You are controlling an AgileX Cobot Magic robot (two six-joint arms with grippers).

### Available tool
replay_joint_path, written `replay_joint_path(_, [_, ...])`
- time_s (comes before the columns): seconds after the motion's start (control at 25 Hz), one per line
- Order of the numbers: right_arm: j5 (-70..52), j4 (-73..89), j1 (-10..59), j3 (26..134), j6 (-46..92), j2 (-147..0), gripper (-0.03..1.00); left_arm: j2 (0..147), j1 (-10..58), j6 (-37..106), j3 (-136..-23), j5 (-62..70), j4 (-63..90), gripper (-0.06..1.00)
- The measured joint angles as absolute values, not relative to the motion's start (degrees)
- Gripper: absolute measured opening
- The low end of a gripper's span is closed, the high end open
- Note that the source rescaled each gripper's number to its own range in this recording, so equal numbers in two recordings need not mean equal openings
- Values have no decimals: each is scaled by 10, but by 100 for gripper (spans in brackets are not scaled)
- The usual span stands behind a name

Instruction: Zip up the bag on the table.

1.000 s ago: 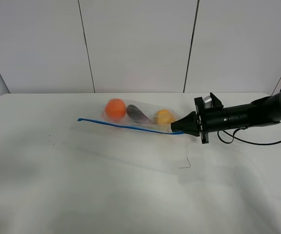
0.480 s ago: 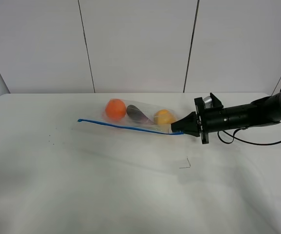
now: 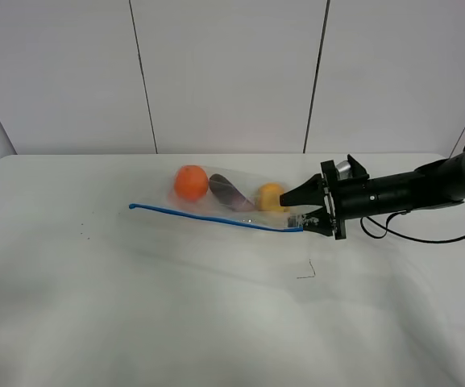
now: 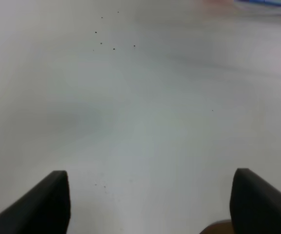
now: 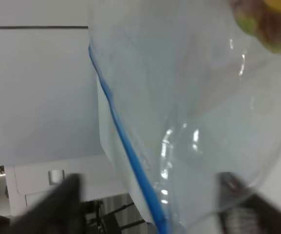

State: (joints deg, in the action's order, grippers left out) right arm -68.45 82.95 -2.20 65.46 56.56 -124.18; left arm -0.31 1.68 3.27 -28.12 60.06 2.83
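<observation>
The clear bag [image 3: 236, 203] lies on the white table [image 3: 216, 322], with an orange [image 3: 190, 181], a purple eggplant [image 3: 228, 193] and a yellow lemon [image 3: 270, 196] inside. Its blue zipper strip [image 3: 216, 218] runs along the near edge. My right gripper [image 3: 303, 209] is open at the strip's right end, one finger on each side of the bag's corner. In the right wrist view the bag [image 5: 189, 97] and the blue strip [image 5: 125, 146] fill the space between the blurred fingers [image 5: 57, 200]. My left gripper [image 4: 150, 200] is open over bare table [image 4: 140, 107].
A small dark bent mark [image 3: 306, 271] lies on the table in front of the right gripper. Tiny dark specks [image 3: 83, 235] dot the left side. A panelled white wall [image 3: 232, 72] stands behind the table's far edge. A black cable [image 3: 409, 234] hangs from the right arm.
My right gripper was shut on the zipper's right end and now stands open. The strip's right end has sagged slightly toward the table. The arm itself has not shifted.
</observation>
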Motion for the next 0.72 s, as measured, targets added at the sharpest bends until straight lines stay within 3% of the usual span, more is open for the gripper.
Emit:
replay_joint_path(0.12, [-684,791,-22,680,539,-1241,87,-3,17,25,-281,601,26,87])
replay_joint_path(0.2, [-677,750,-22,708,509,-1238,89,-3,17,19,-281,601,22,87])
replay_joint_path(0.72, [-644,318,-22,863,220,-1118,91,-3,17,6,-281,601,9,87])
